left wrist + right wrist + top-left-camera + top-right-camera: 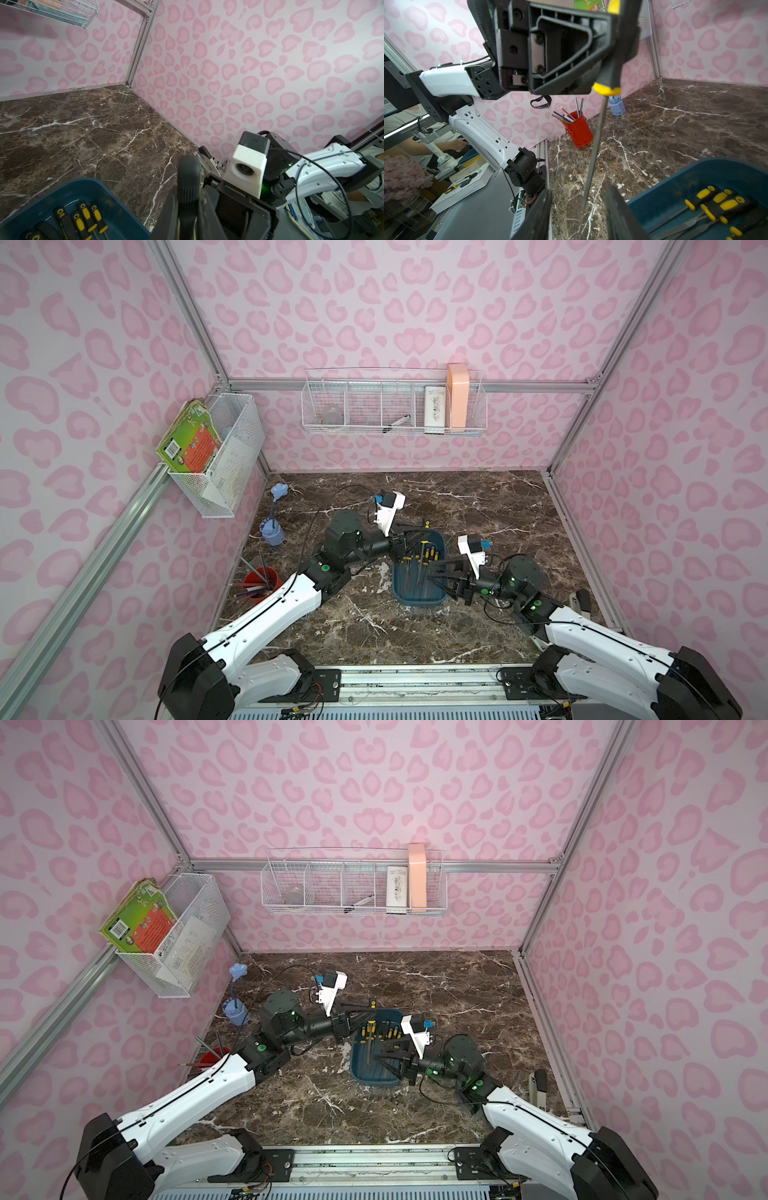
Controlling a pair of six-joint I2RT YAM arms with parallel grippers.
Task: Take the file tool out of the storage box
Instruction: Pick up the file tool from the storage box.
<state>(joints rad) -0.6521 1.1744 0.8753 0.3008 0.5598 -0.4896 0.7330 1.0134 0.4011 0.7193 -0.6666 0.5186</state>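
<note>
The storage box [417, 600] is a dark teal tub on the marble floor, and several black-and-yellow file tools [716, 204] lie in it. My left gripper [189, 207] is shut on the black handle of one file tool [598, 135]. That file hangs upright, lifted out of the pile, with its steel blade [369, 1048] pointing down. My right gripper [578, 190] is open by the box. The blade's tip sits between its fingers [544, 199], touching neither.
A red pen pot [262, 583] with pencils and a blue flower holder [272, 533] stand by the left wall. A stapler [538, 1085] lies near the right wall. White wire baskets [392, 406] hang on the back and left walls.
</note>
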